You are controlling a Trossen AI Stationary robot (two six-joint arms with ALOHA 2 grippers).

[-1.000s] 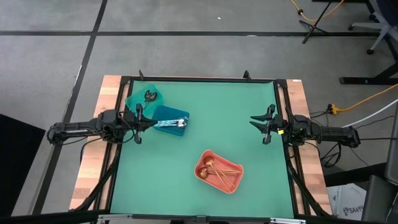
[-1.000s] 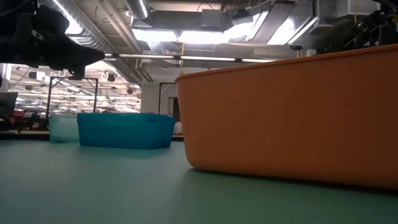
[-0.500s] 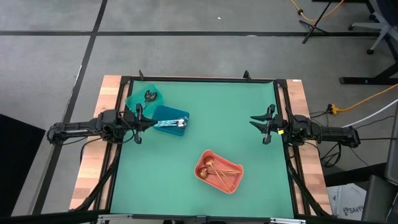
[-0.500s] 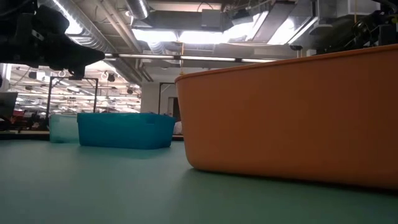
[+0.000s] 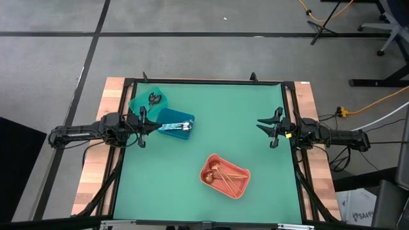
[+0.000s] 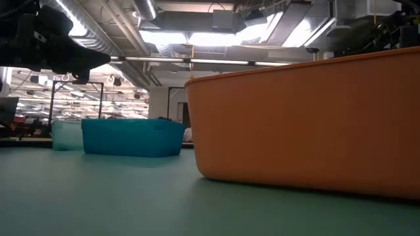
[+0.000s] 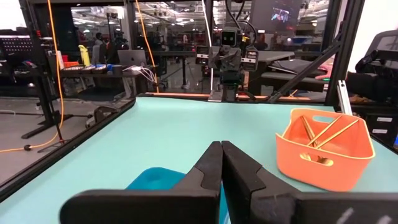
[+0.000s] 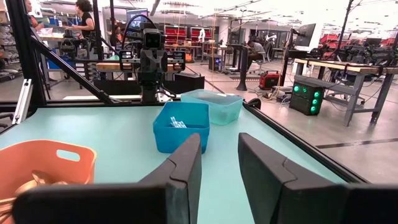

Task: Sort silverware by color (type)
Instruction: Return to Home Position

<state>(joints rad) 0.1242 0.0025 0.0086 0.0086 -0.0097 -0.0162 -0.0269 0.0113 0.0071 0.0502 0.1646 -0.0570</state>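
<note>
The silverware lies sorted in three bins. Dark spoons (image 5: 153, 98) are in the teal bin (image 5: 142, 104). Silver pieces with light-blue handles (image 5: 177, 125) are in the blue bin (image 5: 174, 117). Copper-gold utensils (image 5: 227, 177) are in the coral bin (image 5: 214, 160). My left gripper (image 5: 153, 125) hovers shut at the blue bin's left edge, raised well above the table in the low view (image 6: 72, 56). My right gripper (image 5: 261, 124) hangs open near the table's right edge, holding nothing. Its fingers (image 8: 186, 155) point across the table toward the bins.
The bins stand on a green mat (image 5: 211, 108) framed by black rails. The coral bin (image 6: 308, 124) sits near the near edge and fills much of the low view. People and workbenches show in the room beyond the table.
</note>
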